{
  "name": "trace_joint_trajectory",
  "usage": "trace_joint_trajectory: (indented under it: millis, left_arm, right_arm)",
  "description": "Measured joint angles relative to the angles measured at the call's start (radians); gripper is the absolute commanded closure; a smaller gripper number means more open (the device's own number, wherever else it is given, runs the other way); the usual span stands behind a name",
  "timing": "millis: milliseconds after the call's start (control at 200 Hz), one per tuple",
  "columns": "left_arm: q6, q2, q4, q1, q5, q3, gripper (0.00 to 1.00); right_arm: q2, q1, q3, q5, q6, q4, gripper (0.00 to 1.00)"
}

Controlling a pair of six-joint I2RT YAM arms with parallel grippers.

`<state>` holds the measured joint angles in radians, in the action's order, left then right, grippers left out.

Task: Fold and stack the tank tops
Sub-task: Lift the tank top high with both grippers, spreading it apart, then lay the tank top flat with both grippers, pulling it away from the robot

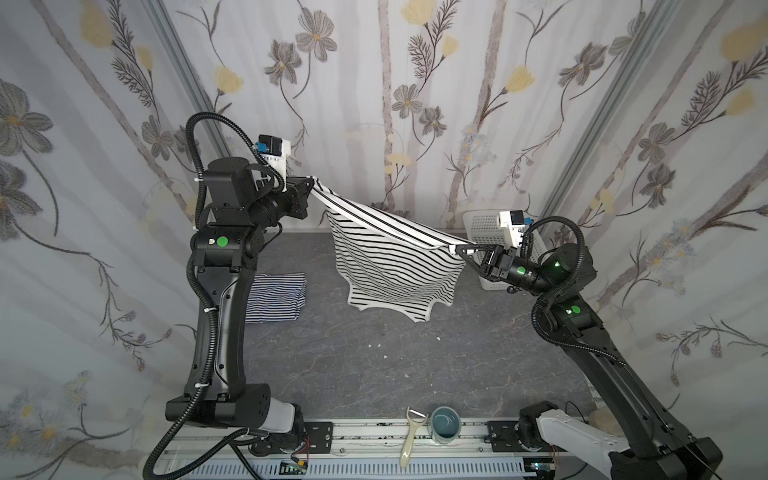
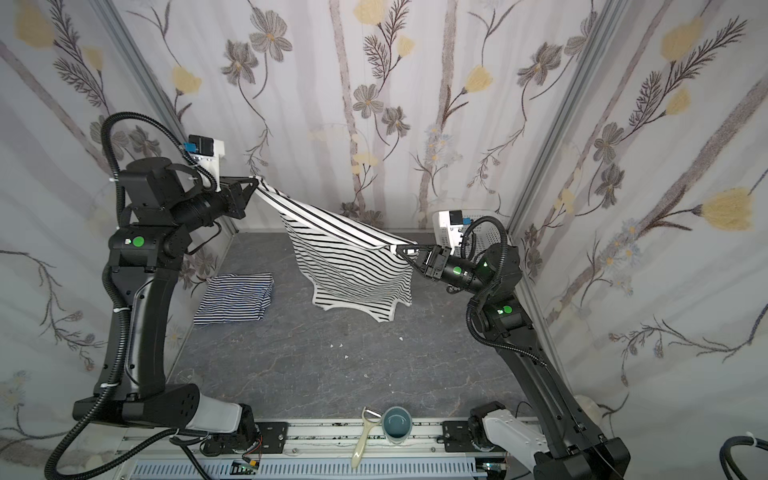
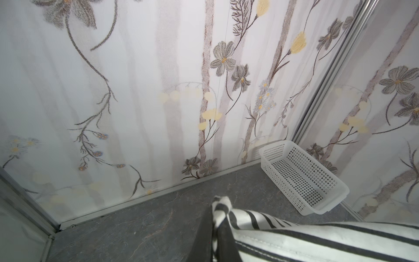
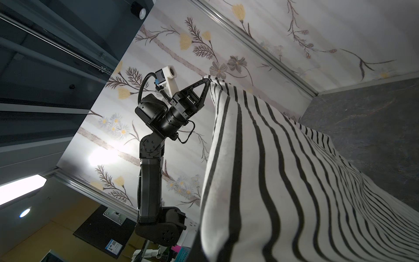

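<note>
Two tank tops are showing in both top views. Left of centre, the navy-striped tank top (image 1: 276, 297) is lying folded on the grey table (image 1: 374, 374), partly hidden behind the left arm. Just right of it and higher in the frame, the left gripper (image 1: 309, 183) is clenching a bunched corner of the wide-striped tank top (image 1: 395, 257). That top is hanging mid-frame as a slanted sheet; whether its lower edge is touching the table I cannot tell. At its right end the right gripper (image 1: 459, 249) is pinching the other corner, lower than the left one.

Judging the risks: both pinches are holding little cloth, so pulling the arms further apart could be tugging a corner free. The uneven heights are letting the cloth sag sideways, so laying it down could leave it skewed. A rightward swing could be snagging the white basket (image 1: 478, 228) at right rear.
</note>
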<state>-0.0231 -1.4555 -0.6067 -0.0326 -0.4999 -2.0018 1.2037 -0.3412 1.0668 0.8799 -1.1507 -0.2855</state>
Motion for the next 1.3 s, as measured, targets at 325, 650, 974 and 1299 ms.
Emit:
trace_joint_trajectory:
  millis: [325, 650, 974, 1299]
  left_arm:
    - [-0.041, 0.19, 0.012, 0.002, 0.026, 0.122, 1.0]
    - [-0.067, 0.576, -0.019, 0.002, 0.116, 0.311, 1.0]
    - [-0.101, 0.511, -0.05, 0.002, 0.218, 0.348, 1.0]
    - [-0.135, 0.098, 0.01, 0.002, 0.18, 0.469, 1.0]
  right_arm:
    - [-0.035, -0.183, 0.096, -0.095, 0.061, 0.065, 1.0]
    - [-0.217, -0.334, 0.101, -0.257, 0.112, 0.188, 1.0]
    - [-0.187, -0.261, 0.061, -0.302, 0.123, 0.24, 1.0]
    - [0.177, 0.038, -0.152, -0.095, -0.012, -0.023, 1.0]
